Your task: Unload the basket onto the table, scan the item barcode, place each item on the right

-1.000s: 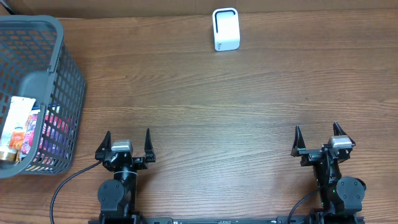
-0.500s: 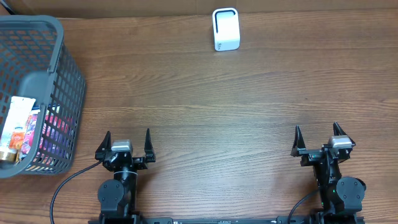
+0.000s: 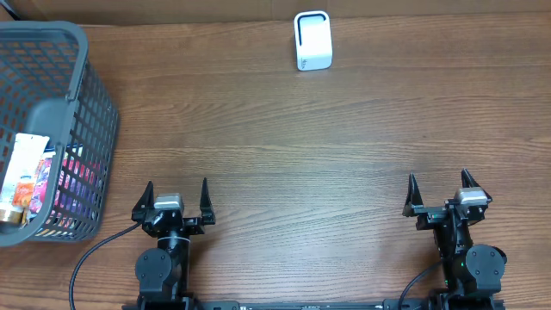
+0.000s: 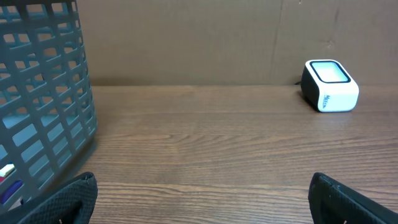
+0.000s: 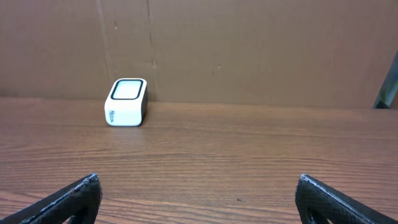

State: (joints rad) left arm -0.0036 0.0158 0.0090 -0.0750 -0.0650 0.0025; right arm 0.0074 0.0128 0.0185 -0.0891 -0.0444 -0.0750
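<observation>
At 9 o'clock: tube in basket | likely light, squashy, slick; pinch mid-body | scanner at 12 | left gripper, right gripper: fingers spread, empty

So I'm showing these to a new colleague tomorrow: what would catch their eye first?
The grey mesh basket at the left edge of the table, with a white tube and colourful packets inside. Next the small white scanner, alone at the far edge near the middle. The left end effector and the right end effector sit open and empty at the near edge.
</observation>
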